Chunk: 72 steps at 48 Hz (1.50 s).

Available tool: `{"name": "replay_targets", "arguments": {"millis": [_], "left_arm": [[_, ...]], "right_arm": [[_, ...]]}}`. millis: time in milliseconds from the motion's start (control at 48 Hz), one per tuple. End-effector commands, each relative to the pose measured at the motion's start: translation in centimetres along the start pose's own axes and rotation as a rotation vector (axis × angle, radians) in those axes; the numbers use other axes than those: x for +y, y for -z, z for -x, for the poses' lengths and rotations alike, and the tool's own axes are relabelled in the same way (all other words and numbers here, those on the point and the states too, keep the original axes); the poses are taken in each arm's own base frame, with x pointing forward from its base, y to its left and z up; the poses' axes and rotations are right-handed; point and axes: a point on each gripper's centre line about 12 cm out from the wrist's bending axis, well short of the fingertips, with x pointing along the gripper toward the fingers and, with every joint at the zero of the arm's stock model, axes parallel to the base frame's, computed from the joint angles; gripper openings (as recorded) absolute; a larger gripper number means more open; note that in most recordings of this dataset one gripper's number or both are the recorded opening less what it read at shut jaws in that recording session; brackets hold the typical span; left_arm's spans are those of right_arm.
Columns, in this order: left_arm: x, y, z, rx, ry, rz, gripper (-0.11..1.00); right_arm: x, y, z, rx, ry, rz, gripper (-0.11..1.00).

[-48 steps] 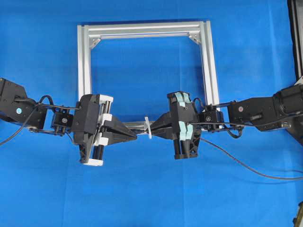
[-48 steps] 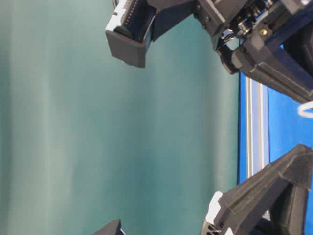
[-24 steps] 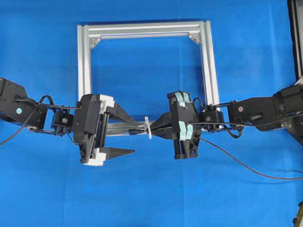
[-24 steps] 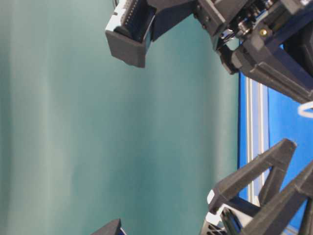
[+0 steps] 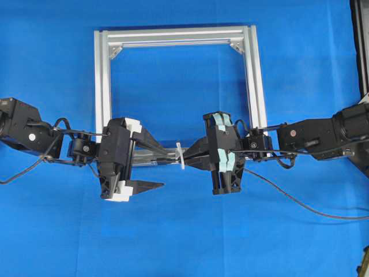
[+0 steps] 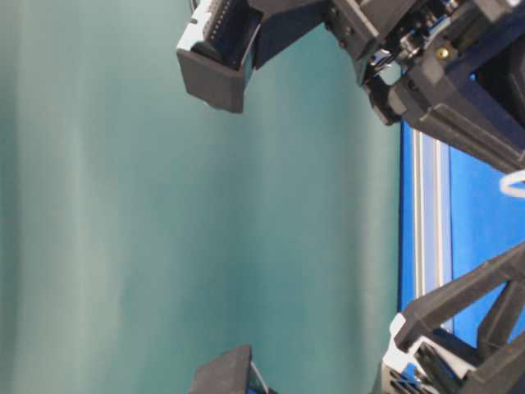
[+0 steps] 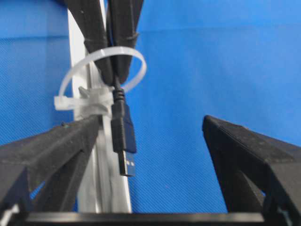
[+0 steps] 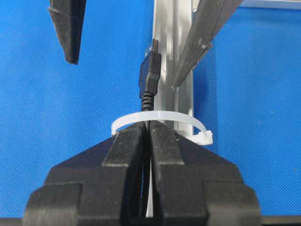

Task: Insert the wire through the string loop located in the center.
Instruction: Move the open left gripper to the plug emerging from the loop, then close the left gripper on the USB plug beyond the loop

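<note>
the thin black wire [image 7: 123, 136] with its metal-tipped plug pokes through the small white string loop [image 7: 101, 77] at the silver aluminium frame's [image 5: 101, 86] near edge. the right gripper's [image 8: 146, 141] jaws pinch the wire just behind the loop. the left gripper's [image 5: 154, 168] jaws stand wide around the plug, not touching it.

I find no writing that I can read in any view: no label, brand, number or sign shows legibly on my arms, on the aluminium frame [image 5: 176, 36], or on the blue table [image 5: 173, 242].
</note>
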Motion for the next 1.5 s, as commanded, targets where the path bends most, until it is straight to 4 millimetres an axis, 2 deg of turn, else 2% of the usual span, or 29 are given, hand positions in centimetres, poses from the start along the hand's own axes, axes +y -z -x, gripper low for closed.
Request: {"name": "replay_targets", "arguments": {"millis": [0, 980, 1188, 1313, 1376, 1480], "left_arm": [[0.0, -1.14, -0.21, -0.032, 0.001, 0.0, 0.89], [-0.01, -1.15, -0.26, -0.026, 0.001, 0.002, 0.85], [-0.01, -1.07, -0.26, -0.02, 0.001, 0.003, 0.81], [0.1, -1.16, -0.32, -0.02, -0.001, 0.008, 0.72], [0.25, -1.44, -0.44, -0.026, -0.005, 0.01, 0.58], [0.48, -1.54, -0.54, -0.027, -0.01, 0.011, 0.26]], "right_arm": [[0.11, -1.25, 0.06, -0.04, -0.005, 0.001, -0.03], [0.1, -1.19, 0.03, -0.038, -0.005, 0.002, -0.03], [0.11, -1.25, 0.06, -0.04, -0.005, 0.002, -0.03], [0.1, -1.19, 0.03, -0.038, -0.005, 0.002, -0.03], [0.11, -1.25, 0.06, -0.04, -0.005, 0.002, -0.03], [0.12, -1.32, 0.04, -0.043, -0.006, 0.002, -0.03]]}}
